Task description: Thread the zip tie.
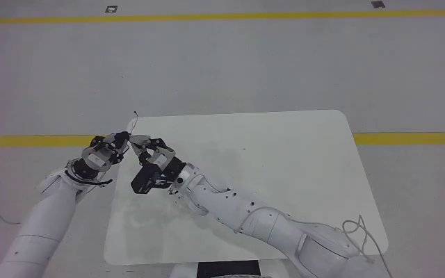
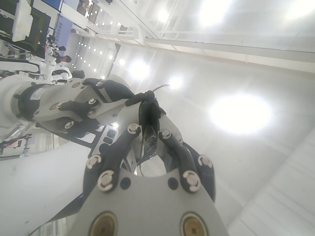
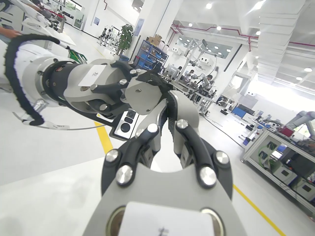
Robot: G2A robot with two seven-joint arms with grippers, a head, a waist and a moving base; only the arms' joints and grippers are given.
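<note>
Top view: both arms meet over the far-left corner of the white table [image 1: 278, 153]. The left gripper [image 1: 119, 144] and the right gripper [image 1: 136, 144] are tip to tip, touching or nearly so. The zip tie [image 1: 133, 124] is a thin dark strand that starts at the point where the two claws meet. It runs up and away from both of them and ends past the table's far edge, over the grey floor. A yellow floor line [image 1: 389, 138] passes behind the table.

Left wrist view: the left gripper [image 2: 149, 106] is clenched on the zip tie. The black strip sits between its two pads, and a thin strand trails back from the tips into the gap between the finger links towards the palm. The tie's free end [image 2: 160, 87] pokes out just beyond the tips, slightly curved. The right gripper [image 2: 137, 99] comes in from the side. Its dark tips are pressed together right against the left claw's tips, pinching the tie where the free end emerges.

Right wrist view: the right gripper [image 3: 168, 99] has its pads closed tip to tip, with only a narrow slit further back near the links. The left gripper [image 3: 161, 84] sits directly ahead of it, with its black fingertips touching the right claw's tips. The tie itself is too small to make out at that contact point.
</note>
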